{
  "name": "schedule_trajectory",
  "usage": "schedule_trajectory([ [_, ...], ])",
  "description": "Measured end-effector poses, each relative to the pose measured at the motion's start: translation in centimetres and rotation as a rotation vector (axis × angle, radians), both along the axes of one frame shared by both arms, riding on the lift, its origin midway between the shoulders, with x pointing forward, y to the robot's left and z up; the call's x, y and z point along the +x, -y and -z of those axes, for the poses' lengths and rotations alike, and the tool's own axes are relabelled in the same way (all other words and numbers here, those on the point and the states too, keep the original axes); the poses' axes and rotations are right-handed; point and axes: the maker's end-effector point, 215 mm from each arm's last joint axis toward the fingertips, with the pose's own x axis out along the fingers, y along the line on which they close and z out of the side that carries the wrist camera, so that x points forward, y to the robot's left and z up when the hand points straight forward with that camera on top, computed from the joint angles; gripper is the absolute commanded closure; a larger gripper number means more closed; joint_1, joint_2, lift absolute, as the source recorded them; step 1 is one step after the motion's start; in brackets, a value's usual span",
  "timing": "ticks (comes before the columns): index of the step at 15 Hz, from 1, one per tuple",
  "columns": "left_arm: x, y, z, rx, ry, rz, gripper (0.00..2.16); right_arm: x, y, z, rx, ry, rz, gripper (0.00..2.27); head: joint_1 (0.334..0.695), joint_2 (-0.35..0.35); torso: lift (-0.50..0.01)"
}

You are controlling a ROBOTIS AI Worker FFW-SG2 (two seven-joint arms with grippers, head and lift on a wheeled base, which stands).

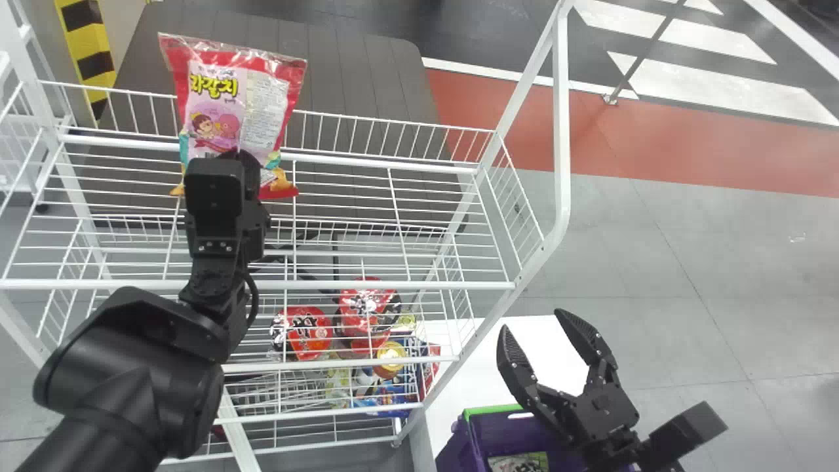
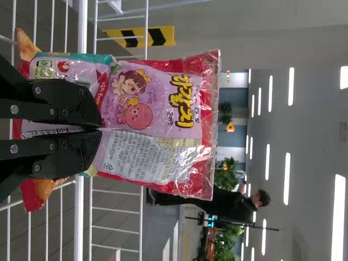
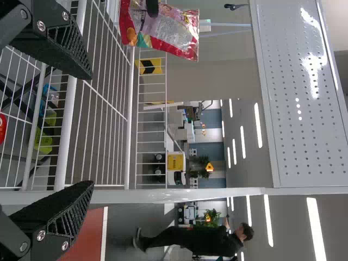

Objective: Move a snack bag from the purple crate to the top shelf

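At the left of the head view, the left gripper (image 2: 101, 129) has its jaws closed on the lower part of the red and pink snack bag (image 1: 219, 98). The bag is upright, its sealed top edge up, over the far side of the white rack's top shelf (image 1: 393, 285). The harder half of the job looks done: a bag is out of the crate and up at shelf height. Whether its bottom edge touches the wires I cannot tell, and with the jaws gripping it, it is not placed. What seems left is to settle it inside the rail, let go and back the arm off. Released too high or too near the far edge, it could tip over the rail.

Further right, under the top shelf, red-topped packs (image 1: 311, 333) lie among other goods on a lower level; they need nothing for this task.

Next comes the purple crate (image 1: 475, 439) with its green rim, beside the white desk (image 1: 544, 341), with another packet (image 1: 518, 463) inside. Above the crate, at the right, the right gripper (image 1: 532, 321) has its jaws wide open and empty, with no evident part in the placing.
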Motion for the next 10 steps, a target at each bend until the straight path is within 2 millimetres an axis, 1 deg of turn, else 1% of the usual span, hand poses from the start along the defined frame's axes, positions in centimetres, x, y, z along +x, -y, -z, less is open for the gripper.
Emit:
schedule_trajectory([
  [3,-0.2,-1.1,-0.6,-0.017,0.020,-0.024,1.03,0.0,-0.3,0.1,-0.001,-0.002,-0.005,0.14,0.695,-0.308,0.000],
  [5,-0.1,-2.1,-1.0,-0.012,0.037,-0.044,1.03,0.1,-0.5,0.2,-0.002,-0.004,-0.010,0.14,0.695,-0.293,0.000],
  [10,0.2,-3.9,-1.6,0.011,0.067,-0.069,1.03,0.1,-1.1,0.3,-0.001,-0.005,-0.021,0.14,0.695,-0.264,0.000],
])
